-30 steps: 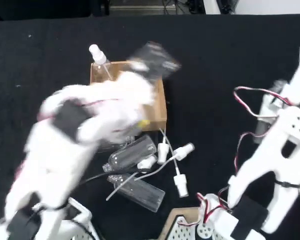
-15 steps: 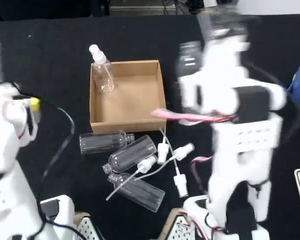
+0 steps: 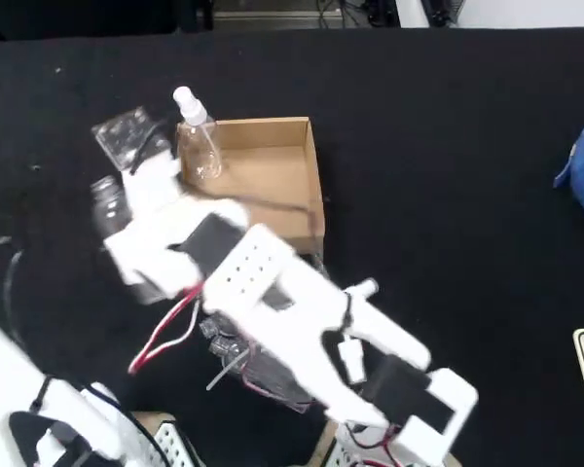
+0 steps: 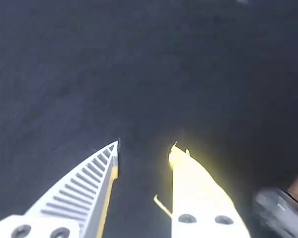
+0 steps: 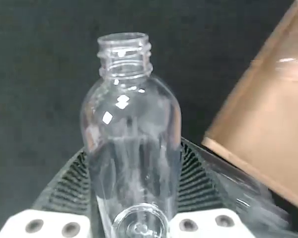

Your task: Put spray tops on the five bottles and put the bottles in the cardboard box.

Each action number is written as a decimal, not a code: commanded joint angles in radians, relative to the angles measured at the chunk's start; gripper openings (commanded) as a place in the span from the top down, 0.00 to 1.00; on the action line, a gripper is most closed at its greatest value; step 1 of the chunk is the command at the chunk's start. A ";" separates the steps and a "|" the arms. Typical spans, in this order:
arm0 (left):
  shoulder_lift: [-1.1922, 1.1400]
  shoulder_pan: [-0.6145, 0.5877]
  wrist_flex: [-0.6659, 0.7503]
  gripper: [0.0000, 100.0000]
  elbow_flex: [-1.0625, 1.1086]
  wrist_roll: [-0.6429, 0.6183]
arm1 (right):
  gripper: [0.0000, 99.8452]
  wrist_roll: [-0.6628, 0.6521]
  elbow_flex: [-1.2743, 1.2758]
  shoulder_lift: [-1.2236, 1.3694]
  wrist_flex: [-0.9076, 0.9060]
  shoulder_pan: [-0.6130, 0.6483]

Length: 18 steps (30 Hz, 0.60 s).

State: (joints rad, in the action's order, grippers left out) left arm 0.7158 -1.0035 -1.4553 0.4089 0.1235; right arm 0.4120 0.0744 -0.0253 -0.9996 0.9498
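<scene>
Stretching across black cloth table (image 3: 448,146), white right arm (image 3: 302,311) hides most of the loose clear plastic bottles (image 3: 258,375). Open brown cardboard box (image 3: 273,185) holds one spray-capped bottle (image 3: 202,151) in a corner. Right gripper (image 5: 134,148) clamps uncapped clear round-shouldered bottle (image 5: 131,114), threaded neck bare, just beside box. Left gripper (image 4: 145,146) spread wide over cloth. Small white spray tops (image 3: 360,289) lie nr arm; others blocked.

Left fingers (image 4: 97,181) apart, right fingers (image 5: 198,181) clasping bottle (image 5: 131,114), right arm (image 3: 273,292) stretched across
</scene>
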 commanded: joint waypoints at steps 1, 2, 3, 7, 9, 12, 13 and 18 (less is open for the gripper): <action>0.002 -0.071 0.077 0.97 0.067 0.046 | 0.98 0.092 0.041 0.025 0.218 0.078; 0.002 -0.074 0.089 0.97 0.088 0.054 | 0.98 0.092 0.053 0.048 0.249 0.092; 0.002 -0.079 0.089 0.97 0.102 0.055 | 0.98 0.092 0.059 0.071 0.273 0.106; 0.003 -0.082 0.089 0.97 0.142 0.060 | 0.91 0.095 0.061 0.193 0.336 0.157; 0.003 -0.084 0.089 0.97 0.153 0.060 | 0.82 0.091 0.048 0.249 0.358 0.178; 0.000 -0.084 0.086 0.97 0.163 0.061 | 0.74 0.092 0.002 0.300 0.359 0.173; 0.002 -0.084 0.087 0.97 0.171 0.061 | 0.73 0.091 -0.007 0.305 0.359 0.175; -0.008 -0.077 0.089 0.88 0.194 0.061 | 0.72 0.091 -0.022 0.266 0.331 0.173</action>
State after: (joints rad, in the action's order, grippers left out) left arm 0.7096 -1.0740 -1.3817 0.6068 0.1772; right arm 0.4994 0.1220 0.2954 -0.6713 1.0971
